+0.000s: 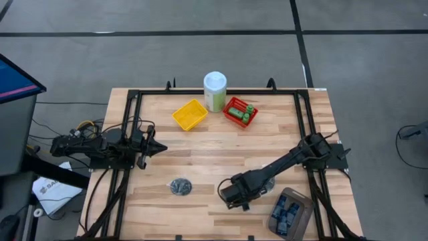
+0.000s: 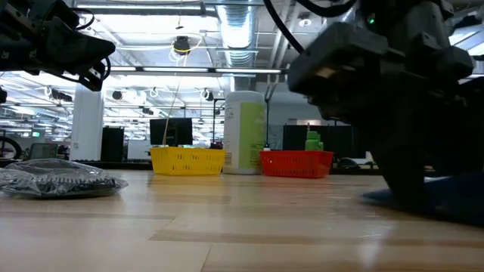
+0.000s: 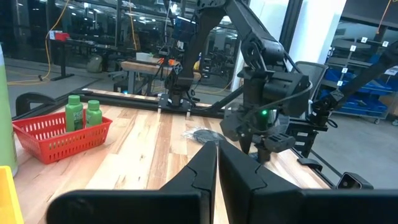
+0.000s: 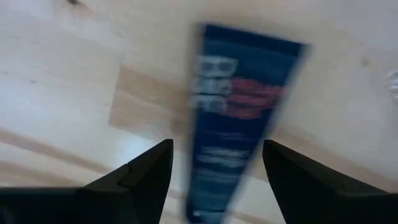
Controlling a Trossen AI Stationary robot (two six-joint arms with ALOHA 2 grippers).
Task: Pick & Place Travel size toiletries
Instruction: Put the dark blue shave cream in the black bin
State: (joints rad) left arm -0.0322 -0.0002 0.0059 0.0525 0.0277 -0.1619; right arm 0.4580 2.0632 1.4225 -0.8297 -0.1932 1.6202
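While the wrapped bundle (image 1: pixel 180 187) lies apart, baskets (image 1: pixel 190 114) stand far.

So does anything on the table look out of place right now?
One clear-wrapped bundle lies loose on the bare wood. A dark navy tube lies on the wood between the open right gripper's fingers. Nothing looks spilled or damaged.

Light wood plank table (image 1: pixel 200 150) with black frame rails. On it: yellow basket (image 1: pixel 189 114), tall pale green canister (image 1: pixel 215 92), red basket (image 1: pixel 239 112) near the far edge; clear-wrapped dark bundle (image 1: pixel 180 187) near front; grey tray (image 1: pixel 290 213) at front right; navy tube (image 4: pixel 233 118) flat on the wood.
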